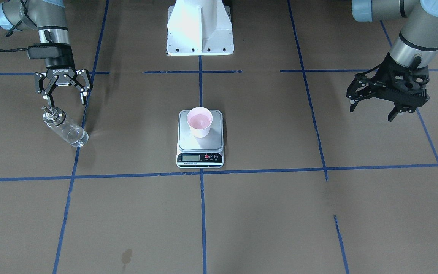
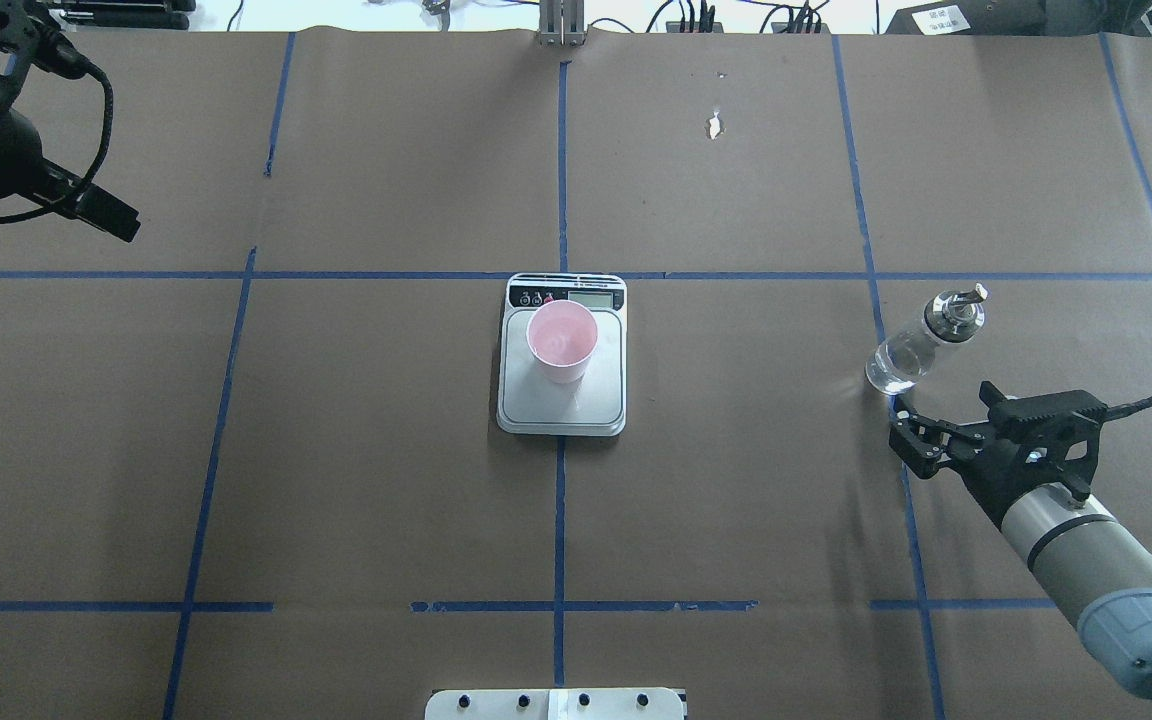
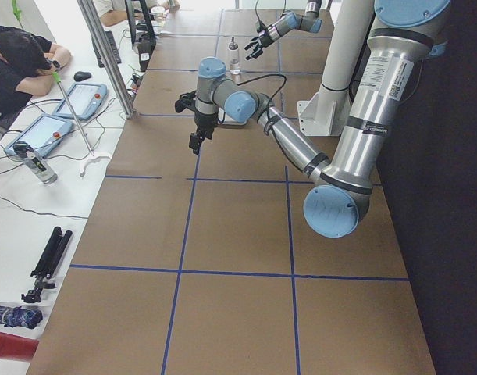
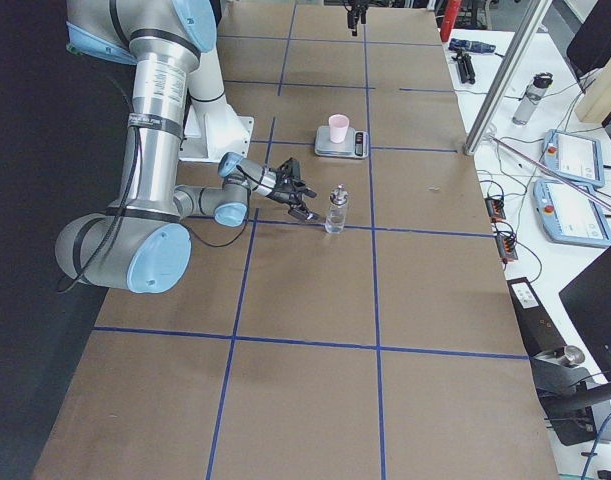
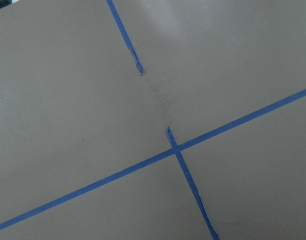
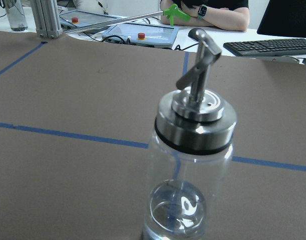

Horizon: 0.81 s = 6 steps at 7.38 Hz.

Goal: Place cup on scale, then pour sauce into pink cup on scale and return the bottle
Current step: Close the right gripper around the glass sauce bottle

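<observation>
The pink cup (image 1: 200, 121) stands upright on the steel platform of the scale (image 1: 203, 144), in the middle of the table; it also shows in the overhead view (image 2: 561, 342). The clear glass bottle (image 1: 65, 127) with its silver cap and spout stands upright on the table on my right side (image 2: 921, 345), with a little clear liquid in its bottom (image 6: 178, 205). My right gripper (image 1: 66, 102) is open and empty, just behind the bottle, not touching it. My left gripper (image 1: 372, 112) is open and empty, raised far to the other side.
The robot's white base (image 1: 200, 30) stands behind the scale. Blue tape lines cross the brown table cover. Operators, tablets and a keyboard (image 6: 273, 46) lie beyond the table's far edge. The left wrist view holds only table cover and tape.
</observation>
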{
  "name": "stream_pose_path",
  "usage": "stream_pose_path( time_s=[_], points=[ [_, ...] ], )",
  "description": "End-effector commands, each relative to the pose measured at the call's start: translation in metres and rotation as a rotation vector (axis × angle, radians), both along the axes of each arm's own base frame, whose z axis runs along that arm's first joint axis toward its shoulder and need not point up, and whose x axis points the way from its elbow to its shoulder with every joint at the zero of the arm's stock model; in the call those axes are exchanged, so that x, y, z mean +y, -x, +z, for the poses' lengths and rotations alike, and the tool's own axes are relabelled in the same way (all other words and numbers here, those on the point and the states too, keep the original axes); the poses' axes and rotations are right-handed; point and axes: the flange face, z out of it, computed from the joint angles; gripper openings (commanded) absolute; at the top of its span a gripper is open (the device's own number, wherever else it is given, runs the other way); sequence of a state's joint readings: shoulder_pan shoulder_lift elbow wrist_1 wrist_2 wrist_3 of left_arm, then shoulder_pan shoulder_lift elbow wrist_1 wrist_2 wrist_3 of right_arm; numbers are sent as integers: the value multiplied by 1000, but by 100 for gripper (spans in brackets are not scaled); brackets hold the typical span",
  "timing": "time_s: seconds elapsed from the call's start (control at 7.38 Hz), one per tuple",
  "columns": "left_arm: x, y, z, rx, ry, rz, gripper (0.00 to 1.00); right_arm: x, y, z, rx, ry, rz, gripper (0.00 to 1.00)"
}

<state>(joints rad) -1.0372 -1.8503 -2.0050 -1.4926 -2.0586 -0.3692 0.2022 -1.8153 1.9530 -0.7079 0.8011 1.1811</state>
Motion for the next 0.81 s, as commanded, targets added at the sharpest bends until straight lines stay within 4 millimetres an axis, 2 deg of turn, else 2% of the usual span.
stream_pose_path(
  time_s=[0.0, 0.41, 0.68],
  points=[
    [-1, 2, -1, 1, -1, -3, 100, -2, 7, 4, 20, -13, -10, 100],
    [0, 4, -4, 7, -5, -6, 100, -2, 8, 19, 36, -12, -8, 100],
    [0, 4, -4, 7, -5, -6, 100, -4, 7, 22, 41, -11, -5, 100]
  ],
)
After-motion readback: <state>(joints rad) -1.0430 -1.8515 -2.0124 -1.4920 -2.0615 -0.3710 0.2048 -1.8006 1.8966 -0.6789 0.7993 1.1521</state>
